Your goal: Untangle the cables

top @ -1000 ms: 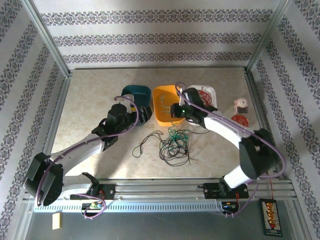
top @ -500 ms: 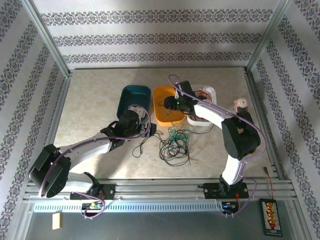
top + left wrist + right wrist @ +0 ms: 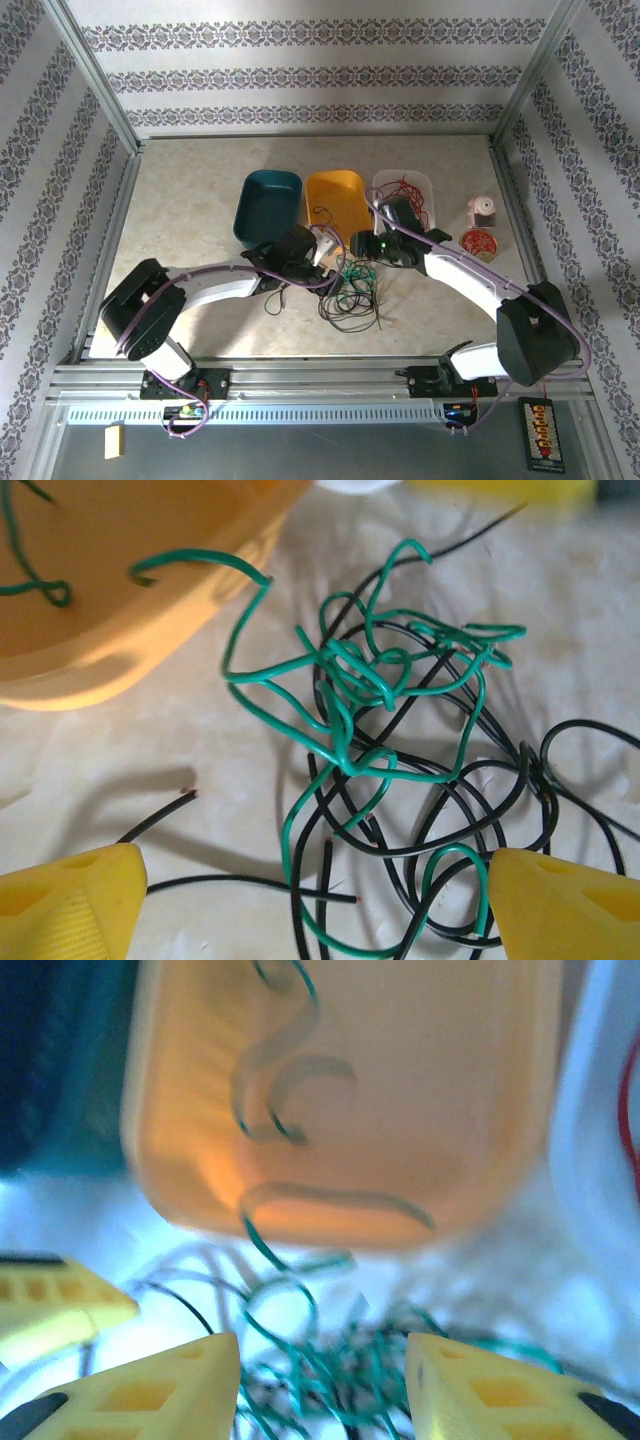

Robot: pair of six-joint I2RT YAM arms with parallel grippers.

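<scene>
The cables lie as a loose tangle of green and black wire on the table, just in front of the orange bin. In the left wrist view the tangle spreads between and beyond my wide-apart yellow fingers. My left gripper is open and holds nothing. My right gripper hovers open over the tangle's far edge, with blurred wires below it. Green wire pieces lie inside the orange bin. Red wires sit in the white bin.
A teal bin stands left of the orange one. One black wire trails left of the tangle. A red wire reel and a small pink object sit at the right. Metal frame rails border the table.
My left arm has swung right, up to the tangle. My right gripper opened over the orange bin and has drawn back toward me, to the tangle's far edge.
</scene>
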